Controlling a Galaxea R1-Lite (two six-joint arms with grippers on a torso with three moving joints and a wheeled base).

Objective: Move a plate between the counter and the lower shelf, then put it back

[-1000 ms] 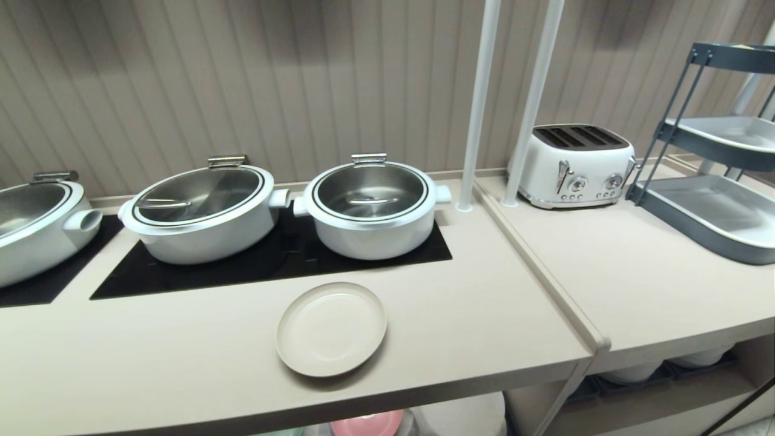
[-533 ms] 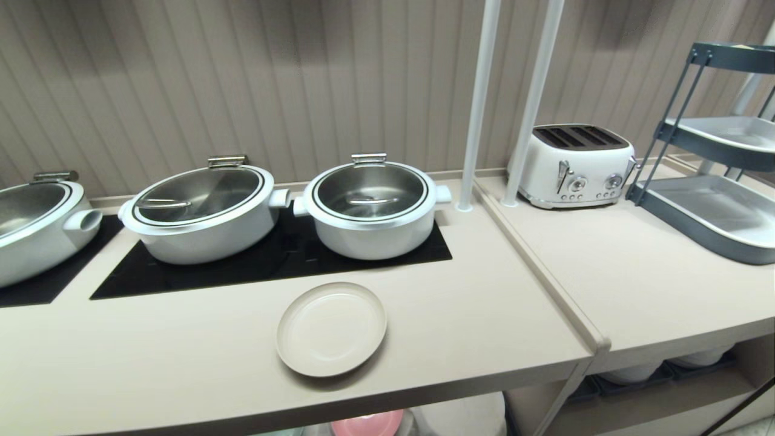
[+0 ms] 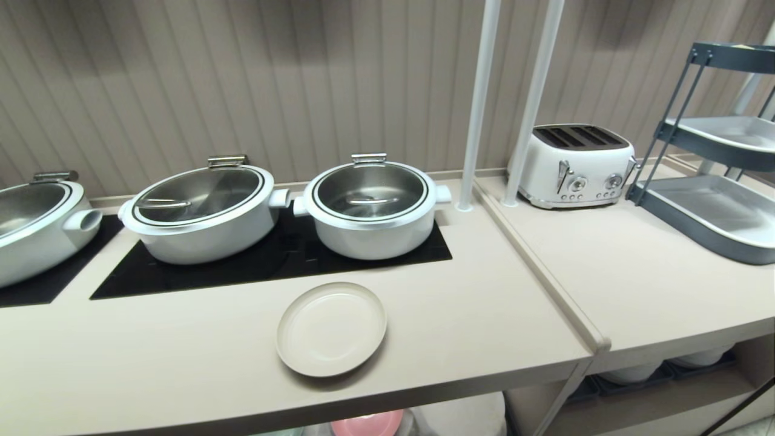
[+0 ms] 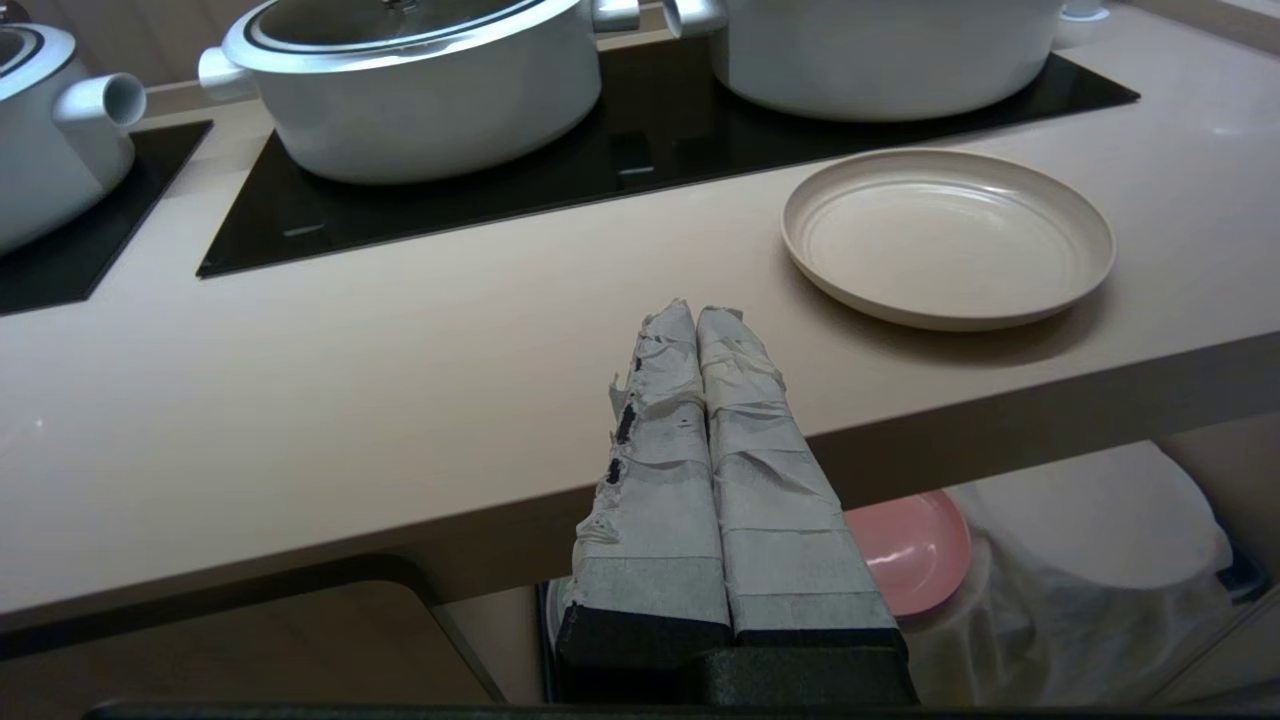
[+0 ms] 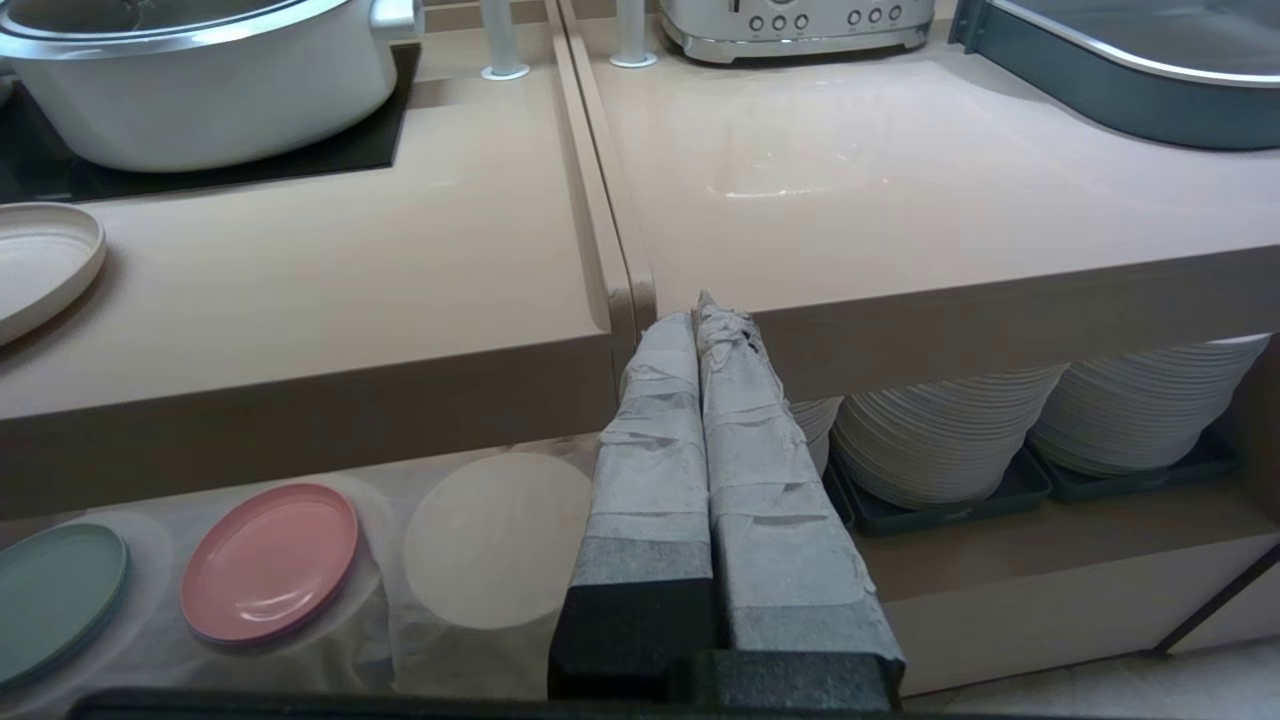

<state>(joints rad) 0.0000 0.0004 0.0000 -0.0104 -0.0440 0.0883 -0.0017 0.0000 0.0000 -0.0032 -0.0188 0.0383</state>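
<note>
The cream-beige plate (image 3: 331,328) lies flat on the beige counter (image 3: 181,357), just in front of the right pot and near the front edge. It also shows in the left wrist view as the plate (image 4: 948,236) and at the edge of the right wrist view as the plate (image 5: 40,262). Below the counter, the lower shelf (image 5: 500,540) holds a white draped cloth. My left gripper (image 4: 697,312) is shut and empty, hanging in front of the counter edge, left of the plate. My right gripper (image 5: 705,312) is shut and empty, before the ridge (image 5: 590,230) at the counter's end. Neither arm is in the head view.
Three white pots (image 3: 370,209) stand on black hob panels (image 3: 272,260). A toaster (image 3: 575,165) and a grey tiered tray rack (image 3: 714,181) occupy the adjoining worktop. A pink plate (image 5: 270,560) and a green plate (image 5: 55,595) rest on the cloth; white plate stacks (image 5: 950,430) fill the wider recess.
</note>
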